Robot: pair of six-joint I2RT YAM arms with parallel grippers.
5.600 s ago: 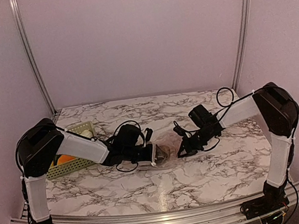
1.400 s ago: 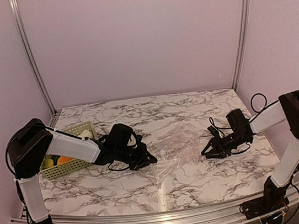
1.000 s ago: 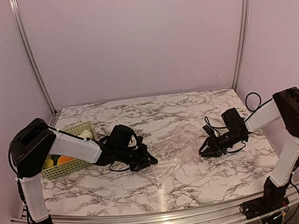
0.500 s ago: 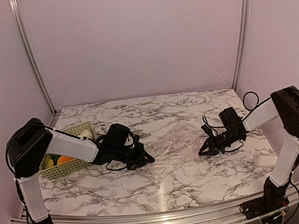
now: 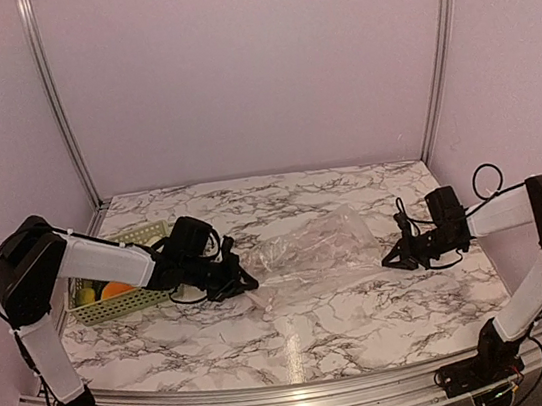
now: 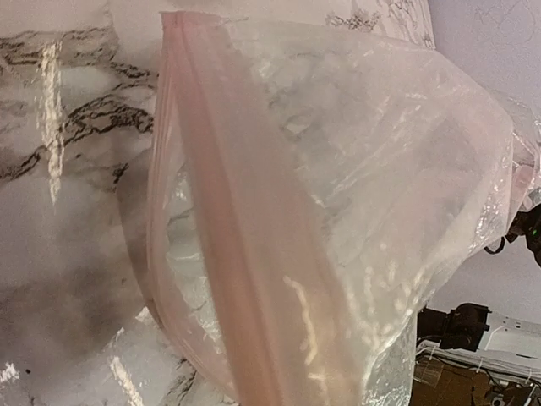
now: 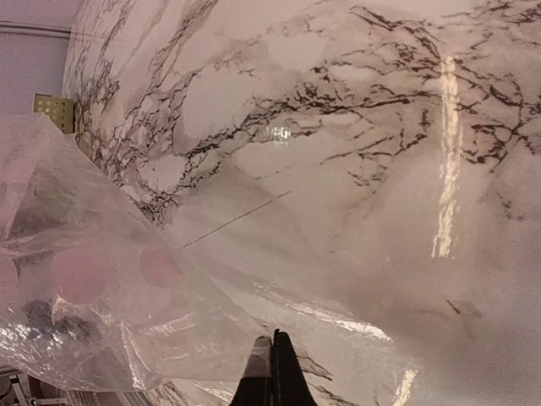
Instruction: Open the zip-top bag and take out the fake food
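The clear zip-top bag [image 5: 308,248] hangs stretched between my two grippers over the middle of the marble table. My left gripper [image 5: 246,287] is shut on its left end. In the left wrist view the bag [image 6: 355,194] and its pink zip strip [image 6: 245,254] fill the frame and hide the fingers. I see nothing solid inside it. My right gripper [image 5: 391,259] is shut, pinching the bag's thin film [image 7: 127,304] between its black fingertips [image 7: 272,351]. Fake food [image 5: 116,288], an orange and a green piece, lies in the basket at the left.
The pale green plastic basket [image 5: 129,305] stands at the table's left edge beside my left forearm; its corner [image 7: 51,108] shows in the right wrist view. Metal rails run up the back corners and along the table's near edge.
My right gripper has shut on the bag's right side and pulled right. My left gripper has drawn left toward the basket. The bag has lifted and stretched between them.
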